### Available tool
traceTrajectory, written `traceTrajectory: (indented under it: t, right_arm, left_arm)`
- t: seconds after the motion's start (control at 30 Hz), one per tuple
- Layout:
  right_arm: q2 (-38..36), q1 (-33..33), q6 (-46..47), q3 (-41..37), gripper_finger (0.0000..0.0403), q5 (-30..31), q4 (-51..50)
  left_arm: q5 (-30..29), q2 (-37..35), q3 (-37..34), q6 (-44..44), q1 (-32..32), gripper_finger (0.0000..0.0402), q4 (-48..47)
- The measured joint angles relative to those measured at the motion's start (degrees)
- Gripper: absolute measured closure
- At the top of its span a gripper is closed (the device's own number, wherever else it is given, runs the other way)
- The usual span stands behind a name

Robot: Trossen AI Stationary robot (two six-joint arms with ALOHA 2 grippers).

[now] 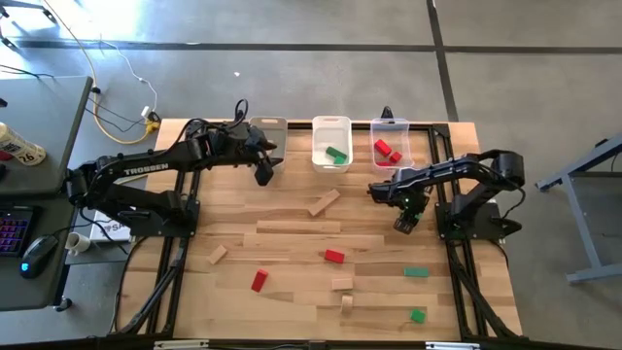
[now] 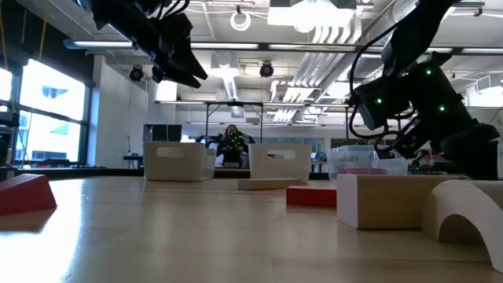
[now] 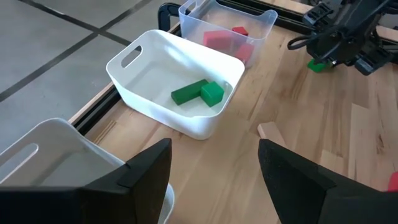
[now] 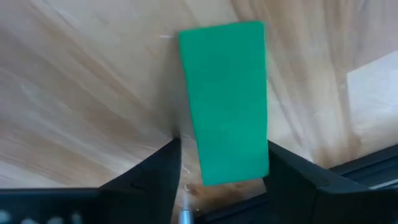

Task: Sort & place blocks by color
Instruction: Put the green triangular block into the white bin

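My right gripper (image 1: 405,222) hangs above the table's right side, closing on a green bar (image 4: 224,93). The same bar shows as a green spot (image 3: 317,65) in the left wrist view. My left gripper (image 1: 263,175) is open and empty, hovering near the far edge between the grey bin (image 1: 267,131) and the white bin (image 1: 331,146). The white bin holds two green blocks (image 3: 199,93), and the clear bin (image 1: 391,144) holds red blocks (image 3: 221,40). Loose on the table lie tan planks (image 1: 298,227), a tan bar (image 1: 324,202), red blocks (image 1: 334,257) and green blocks (image 1: 416,273). My right gripper has one end of the green bar between its two fingers. The rest of the bar sticks out past the fingertips. The bar lies on the wooden tabletop.
More blocks lie toward the near edge: a tan one (image 1: 217,255), a red one (image 1: 258,281), two tan ones (image 1: 341,284) and a green one (image 1: 418,315). A desk with a keyboard and mouse stands left of the table. A person (image 2: 232,143) sits far behind the bins.
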Motion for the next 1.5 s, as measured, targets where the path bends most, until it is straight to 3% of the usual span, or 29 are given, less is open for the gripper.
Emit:
traceTrajectory:
  t: [0.17, 0.33, 0.57, 0.67, 0.77, 0.93, 1.13, 1.5]
  right_arm:
    - [0.0, 0.0, 0.8, 0.4, 0.0286, -0.7, 1.5]
    - [0.0, 0.0, 3.4, 0.7, 0.0294, -0.5, 1.9]
    - [0.1, -0.1, 4.0, 0.7, 0.0169, -1.6, 1.3]
    - [0.2, 0.0, 3.3, 0.6, 0.0136, -6.3, 0.6]
    - [0.2, 0.1, 3.1, 0.6, 0.0128, -8.8, 0.4]
    - [0.2, -0.1, 3.7, 0.7, 0.0125, -4.9, 1.5]
    - [0.2, -0.3, 3.8, 0.7, 0.0129, -5.2, 2.7]
    - [0.2, -0.4, 14.7, 0.6, 0.0132, -11.1, 4.7]
  left_arm:
    - [0.0, 0.0, 0.0, 0.0, 0.0, 0.0174, 0.2]
    - [0.0, 0.0, 0.0, 0.0, 0.0, 0.0174, 0.2]
    - [0.0, 0.0, 0.0, 0.0, 0.0, 0.0174, 0.2]
    - [0.0, 0.0, 0.0, 0.1, 0.0, 0.0174, 0.2]
    - [0.0, 0.0, 0.0, 0.1, 0.0, 0.0174, 0.2]
    - [0.0, 0.0, 0.0, 0.0, 0.0, 0.0174, 0.2]
    - [0.0, 0.0, 0.0, 0.1, 0.0, 0.0174, 0.2]
    - [0.0, 0.0, 0.0, -0.9, 0.0, 0.0174, 0.2]
